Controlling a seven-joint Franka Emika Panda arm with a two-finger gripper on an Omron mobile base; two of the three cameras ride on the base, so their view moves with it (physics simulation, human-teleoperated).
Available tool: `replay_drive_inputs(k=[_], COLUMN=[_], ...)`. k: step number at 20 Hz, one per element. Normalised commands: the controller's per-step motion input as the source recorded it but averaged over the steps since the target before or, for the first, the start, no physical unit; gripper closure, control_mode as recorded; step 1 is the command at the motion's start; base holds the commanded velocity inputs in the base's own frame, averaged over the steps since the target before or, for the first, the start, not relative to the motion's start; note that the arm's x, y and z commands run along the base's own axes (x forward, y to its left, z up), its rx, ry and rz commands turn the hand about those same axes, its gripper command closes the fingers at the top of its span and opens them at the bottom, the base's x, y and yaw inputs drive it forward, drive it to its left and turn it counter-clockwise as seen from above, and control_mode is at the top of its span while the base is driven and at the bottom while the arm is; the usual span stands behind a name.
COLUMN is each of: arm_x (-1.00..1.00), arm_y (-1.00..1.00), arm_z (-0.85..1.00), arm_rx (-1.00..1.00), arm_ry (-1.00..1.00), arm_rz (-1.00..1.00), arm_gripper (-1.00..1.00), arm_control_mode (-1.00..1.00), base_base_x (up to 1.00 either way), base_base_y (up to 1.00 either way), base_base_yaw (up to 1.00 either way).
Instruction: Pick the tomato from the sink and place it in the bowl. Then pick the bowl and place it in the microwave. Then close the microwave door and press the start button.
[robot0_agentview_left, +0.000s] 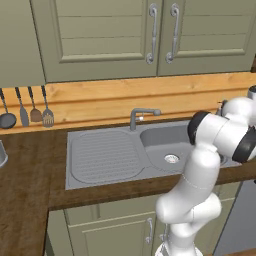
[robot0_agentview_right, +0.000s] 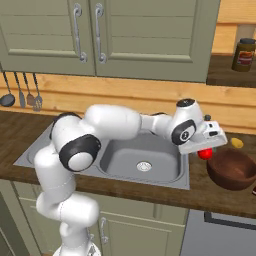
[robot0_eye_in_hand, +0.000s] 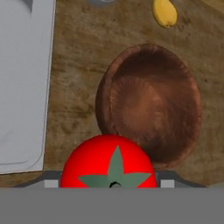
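Tomato is clamped in the tool, held in the air just beside the bowl rim, on the sink side. It should be carried over the bowl's centre and lowered before release, or it may clip the rim. Tomato: glossy red, green star calyx facing the camera.

light: even, bright | shadows: faint | glare: none | focus: soft, rendered
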Motion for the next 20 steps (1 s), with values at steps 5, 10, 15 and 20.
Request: replay_drive_inputs(k=[5,10,15,20], arm_x=[-0.04,0.01,0.04,0.37], arm_y=[-0.52,-0.35,-0.20,-0.09], arm_z=[-0.12,-0.34,-0.12,-0.11], arm_rx=[0.00,0.00,0.00,0.00], arm_ry=[-0.02,-0.10,-0.05,0.00], arm_rz=[0.00,0.05,0.07,0.01], arm_gripper=[1.00,1.00,-1.00,-1.00], arm_control_mode=[-1.00,-1.00,-1.00,-1.00], base_base_x=[0.00,0.00,0.00,0.00], base_base_y=[0.00,0.00,0.00,0.00], base_base_yaw=[0.00,0.00,0.00,0.00])
